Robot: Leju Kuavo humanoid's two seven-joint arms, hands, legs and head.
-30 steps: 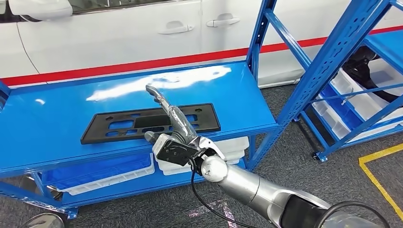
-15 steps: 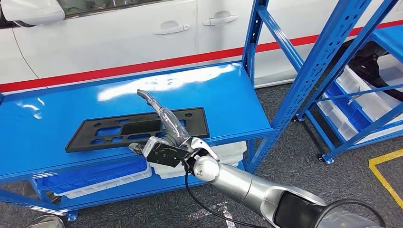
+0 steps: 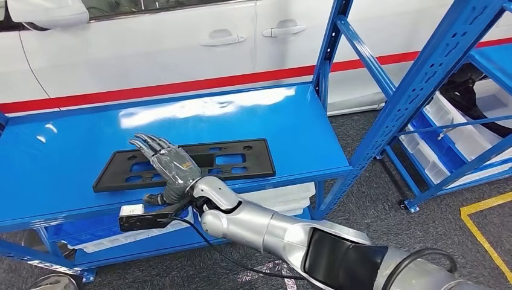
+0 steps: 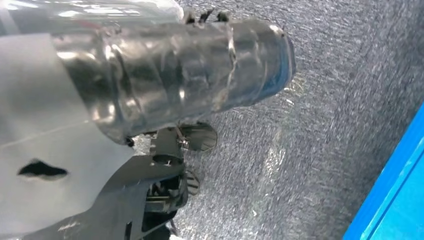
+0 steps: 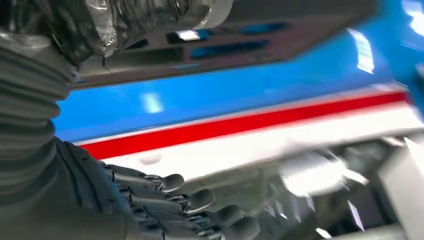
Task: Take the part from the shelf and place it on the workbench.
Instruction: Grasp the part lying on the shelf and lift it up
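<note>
The part, a flat black plate (image 3: 241,160) with cut-outs, lies on the blue workbench top (image 3: 272,115). My right hand (image 3: 168,162), wrapped in clear film, hovers over the plate's left half with its fingers spread and straight, holding nothing. In the right wrist view the same hand (image 5: 150,200) shows its dark fingers (image 5: 200,200) stretched out and apart, with the plate (image 5: 240,45) close by. In the left wrist view a film-wrapped part of my left hand (image 4: 200,65) hangs over the grey carpet; its fingers are hidden.
A white car (image 3: 151,42) with a red stripe stands behind the bench. White bins (image 3: 290,196) and a blue bin (image 3: 108,232) sit on the lower level. A blue rack (image 3: 422,78) rises at the right, and a yellow floor line (image 3: 483,235) lies beyond it.
My right hand has swung left and turned from edge-on to flat, with fingers spread, over the plate's left half. The plate lies where it was. The camera shifted slightly.
</note>
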